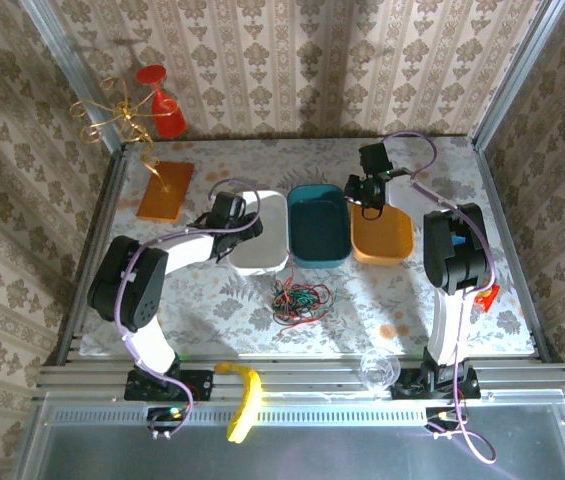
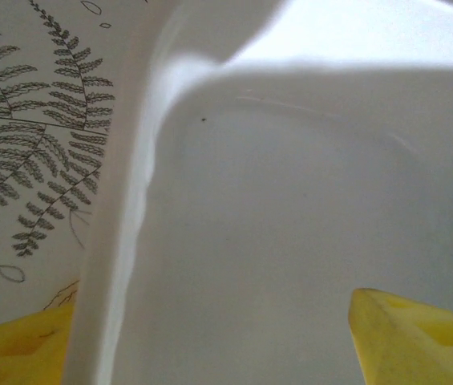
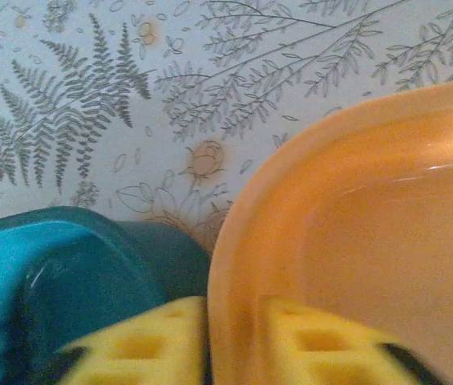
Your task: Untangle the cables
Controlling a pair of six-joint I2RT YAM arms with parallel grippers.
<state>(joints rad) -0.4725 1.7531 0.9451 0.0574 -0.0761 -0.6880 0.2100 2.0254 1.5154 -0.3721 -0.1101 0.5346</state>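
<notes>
The white tray [image 2: 290, 200] is straddled by the wide-open left gripper [image 2: 210, 353], orange tray [image 3: 386, 224] pinched by the right gripper [image 3: 230, 341], cables [image 1: 299, 300] heaped near tabletop [image 1: 442, 300] front edge.

Top view: cables [image 1: 298, 298] knotted, single strands too small to trace. Right gripper [image 3: 232, 311] fingers cut off by bottom edge, astride orange tray [image 3: 370, 241] rim; contact unclear.

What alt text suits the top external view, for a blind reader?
A tangle of red, green and black cables lies on the patterned table, in front of a white tray, a teal tray and an orange tray in a row. The left gripper is at the white tray's edge, the right gripper at the orange tray's far rim.
</notes>
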